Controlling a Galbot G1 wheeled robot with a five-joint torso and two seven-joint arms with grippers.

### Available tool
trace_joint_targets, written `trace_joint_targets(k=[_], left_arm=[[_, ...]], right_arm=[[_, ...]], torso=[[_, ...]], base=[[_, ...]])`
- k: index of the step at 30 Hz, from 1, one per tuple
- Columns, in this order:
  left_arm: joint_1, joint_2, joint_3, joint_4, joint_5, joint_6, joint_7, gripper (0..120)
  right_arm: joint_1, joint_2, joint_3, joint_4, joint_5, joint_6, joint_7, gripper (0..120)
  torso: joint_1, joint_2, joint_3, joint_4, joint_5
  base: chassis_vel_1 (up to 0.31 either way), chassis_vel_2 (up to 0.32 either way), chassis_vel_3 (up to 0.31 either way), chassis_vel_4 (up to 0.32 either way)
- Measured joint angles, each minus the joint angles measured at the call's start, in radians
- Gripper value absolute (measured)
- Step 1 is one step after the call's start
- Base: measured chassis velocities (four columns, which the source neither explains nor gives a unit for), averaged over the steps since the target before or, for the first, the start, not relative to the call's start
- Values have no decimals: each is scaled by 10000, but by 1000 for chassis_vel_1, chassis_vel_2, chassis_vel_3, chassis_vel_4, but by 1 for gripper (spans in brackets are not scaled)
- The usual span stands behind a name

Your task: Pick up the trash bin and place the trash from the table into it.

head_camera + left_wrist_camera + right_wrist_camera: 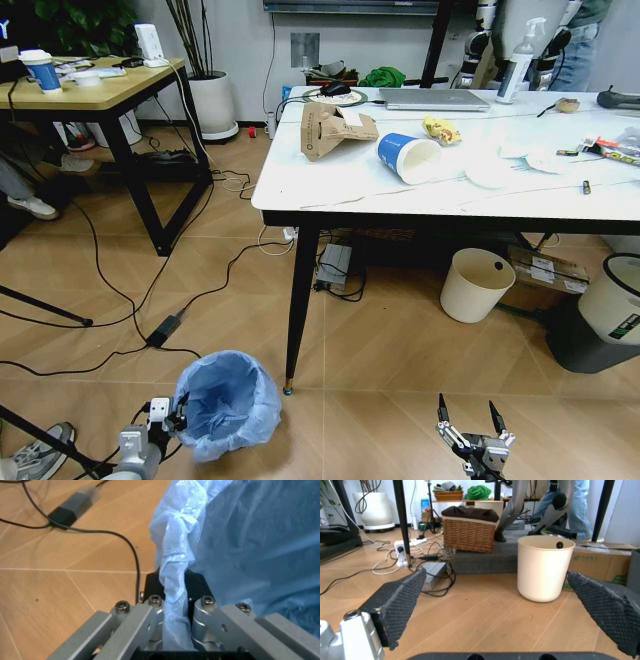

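Trash bin (228, 402) on the floor beside the worktop (350, 185) leg; left end effector (172, 413) clenched on its blue bag rim (176, 592). Right end effector (470, 425) low over the floor near the worktop, fingers (397, 605) spread, grasping nothing. Trash on the worktop: cardboard carton (332, 130), paper cup (408, 157), yellow wrapper (441, 129).

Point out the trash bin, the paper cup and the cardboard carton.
trash bin (228, 402), head view, on the blue bag lining its inside.
paper cup (408, 157), head view, on its blue side wall.
cardboard carton (334, 130), head view, on its brown front face.
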Motion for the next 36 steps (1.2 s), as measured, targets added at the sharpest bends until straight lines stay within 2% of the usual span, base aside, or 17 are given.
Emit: trace_joint_targets(k=[5, 14, 24, 29, 32, 36], left_arm=[[558, 2, -153, -491, 405, -274, 33, 2], [1400, -2, -358, -2374, 313, -63, 348, 2], [1563, 25, -196, -3171, 135, 42, 444, 2], [1854, 151, 2, -3996, 41, 785, 46, 2], [2173, 350, 34, -4647, -499, 1668, -655, 2], [2340, 508, 39, -5256, -1218, 2222, -1230, 2]], right_arm=[[-16, 0, -7, -4, -32, 0, 0, 100], [-118, 0, -40, 113, -131, 2, -2, 100], [-271, 0, 81, 253, -146, 2, -5, 100], [-328, 0, 138, 274, -177, 8, -7, 100], [-366, 0, 180, 298, -201, 11, -9, 100], [-398, 0, 199, 303, -220, 15, -10, 100]], torso=[[0, 0, 0, 1, 0], [0, 0, 0, -1, 3], [0, 0, 0, 0, 3], [0, 0, 0, -2, 1], [0, 0, 0, 2, 3], [0, 0, -1, 0, 2]], base=[[0, 0, 0, 0], [0, 0, 0, 0], [0, 0, 0, 0], [0, 0, 0, 0], [0, 0, 0, 0], [0, 0, 0, 0]])
